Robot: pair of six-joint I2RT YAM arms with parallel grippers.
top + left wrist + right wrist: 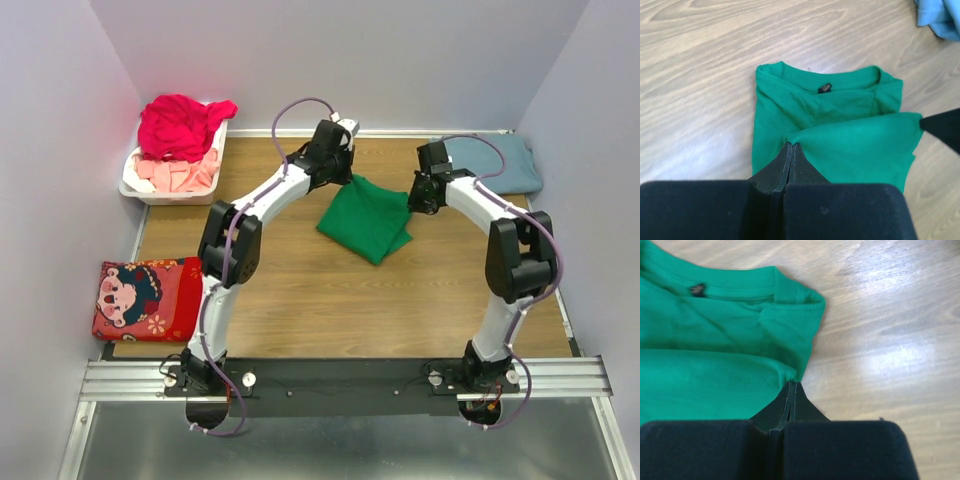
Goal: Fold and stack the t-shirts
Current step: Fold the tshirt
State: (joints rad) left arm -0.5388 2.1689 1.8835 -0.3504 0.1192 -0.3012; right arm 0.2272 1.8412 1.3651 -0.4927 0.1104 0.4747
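Green tee [365,218] lies on the table [300,300], to the right of the basket [170,197] and a little nearer the arm bases. It is partly folded. In the left wrist view the collar faces away from the camera with a small black label [825,88] at its middle, and a doubled-over flap of the tee is raised above the lower layer.

Left gripper [345,178] is at the tee's corner nearest the basket. From its own camera I see the jaws pressed together [791,147] with the flap's edge pinched at the tips. Right gripper [415,200] is at the tee's corner on the side away from the basket. Its jaws are likewise closed [792,385] on the flap's other corner. The flap runs taut between the two, and the right gripper's black tip shows at the flap's far end in the left wrist view [940,127].

Blue tee [495,163] lies flat well to the right of the basket, along the same far edge of the table, apart from the green one.

Red tee [180,125] is heaped in the basket and spills over its rim, with a pink tee [180,175] under it.

A red cartoon cushion [148,297] sits on the near side of the basket, at the table's left edge.
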